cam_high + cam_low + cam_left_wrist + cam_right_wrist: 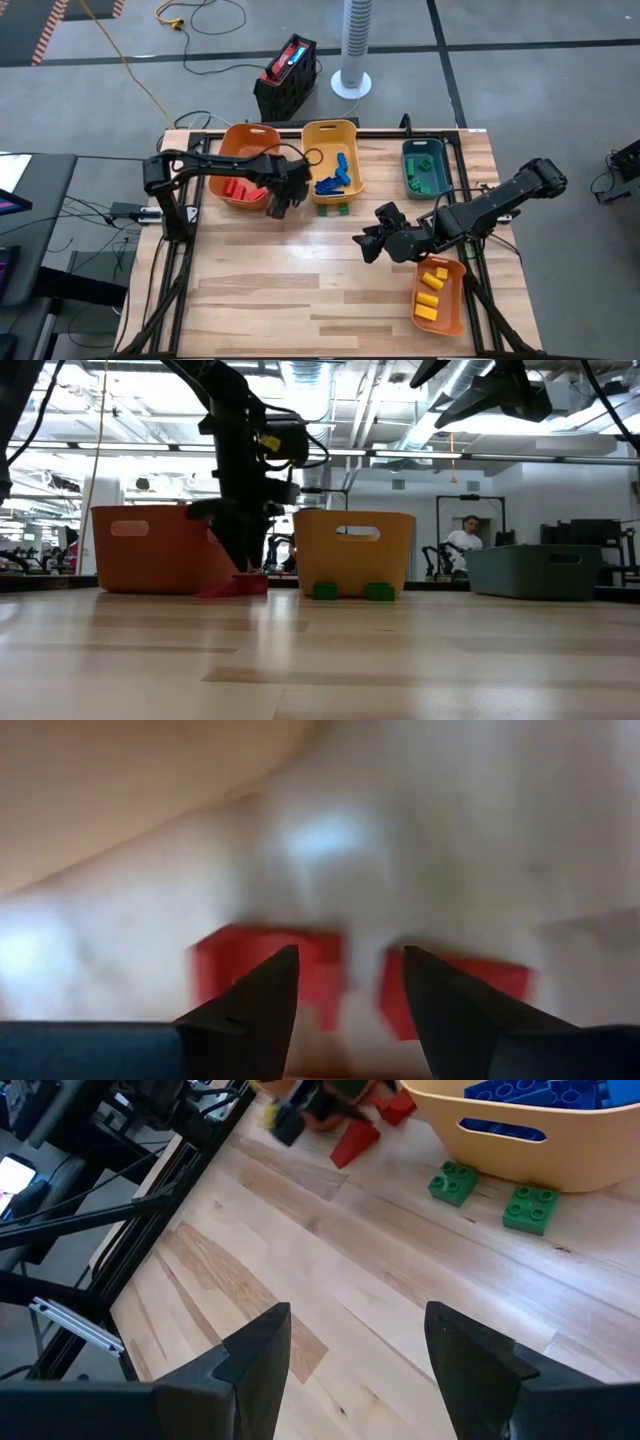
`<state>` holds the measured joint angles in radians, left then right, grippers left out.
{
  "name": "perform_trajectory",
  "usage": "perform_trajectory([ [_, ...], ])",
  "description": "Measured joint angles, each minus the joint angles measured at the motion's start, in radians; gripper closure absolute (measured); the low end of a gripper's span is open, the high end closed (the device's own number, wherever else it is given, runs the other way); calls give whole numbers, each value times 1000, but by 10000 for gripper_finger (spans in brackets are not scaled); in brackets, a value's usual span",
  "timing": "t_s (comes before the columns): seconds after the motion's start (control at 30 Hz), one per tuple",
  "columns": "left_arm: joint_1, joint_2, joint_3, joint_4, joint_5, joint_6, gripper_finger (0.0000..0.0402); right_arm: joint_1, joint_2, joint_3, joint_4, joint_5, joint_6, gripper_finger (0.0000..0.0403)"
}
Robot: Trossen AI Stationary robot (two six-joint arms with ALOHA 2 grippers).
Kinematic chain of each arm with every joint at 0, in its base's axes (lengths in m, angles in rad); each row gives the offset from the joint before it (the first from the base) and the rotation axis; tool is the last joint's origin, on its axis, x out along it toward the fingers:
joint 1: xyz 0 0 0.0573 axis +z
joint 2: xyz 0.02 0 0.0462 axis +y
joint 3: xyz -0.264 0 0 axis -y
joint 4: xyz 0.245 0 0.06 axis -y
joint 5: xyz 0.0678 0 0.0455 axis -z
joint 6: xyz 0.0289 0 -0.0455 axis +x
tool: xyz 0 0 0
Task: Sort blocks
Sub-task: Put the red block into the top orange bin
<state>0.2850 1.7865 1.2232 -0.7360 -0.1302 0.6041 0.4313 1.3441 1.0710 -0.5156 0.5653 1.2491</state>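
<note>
Left gripper point(277, 203) poised jaws apart directly over red blocks point(355, 1142), six o'clock of orange bin point(222, 145); right gripper point(372, 243) open, far.

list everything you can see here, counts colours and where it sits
orange bin: one, back left, red blocks inside
yellow bin: one, back middle, blue blocks inside
teal bin: one, back right, green blocks inside
second orange bin: one, front right, yellow blocks inside
loose green blocks: two, on the table before the yellow bin
loose red blocks: at least two, by the orange bin
left gripper: open, over the loose red blocks
right gripper: open, mid-table
</note>
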Motion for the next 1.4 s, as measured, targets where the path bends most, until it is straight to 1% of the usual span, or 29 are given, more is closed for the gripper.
perform_trajectory([
  [0.1,-9,-6,3,-33,104,11,228,0,0,0,0,0,0,163],
  [0.17,-7,-15,13,-40,141,-12,228,0,0,0,0,-1,0,163],
  [0.2,-5,-18,19,-36,138,-19,228,0,0,0,0,-1,-1,163],
  [0.27,4,-23,22,-37,87,-34,228,0,0,0,0,-1,0,163],
  [0.37,12,-20,22,-41,45,-28,228,0,0,0,3,-2,0,163],
  [0.73,14,-17,-45,-20,0,-17,228,0,0,0,27,-1,-8,163],
  [0.87,12,-17,-46,-19,75,10,228,0,0,0,28,-1,-8,163],
  [1.0,12,-17,-28,-83,219,20,228,0,0,0,31,-1,-8,163],
  [1.13,11,-22,27,-158,350,19,228,0,0,0,31,-2,-8,163],
  [1.3,12,-22,77,-213,348,19,228,0,0,0,30,-2,-11,163],
  [1.4,8,-22,79,-213,307,-28,228,0,0,0,30,-3,-11,163],
])
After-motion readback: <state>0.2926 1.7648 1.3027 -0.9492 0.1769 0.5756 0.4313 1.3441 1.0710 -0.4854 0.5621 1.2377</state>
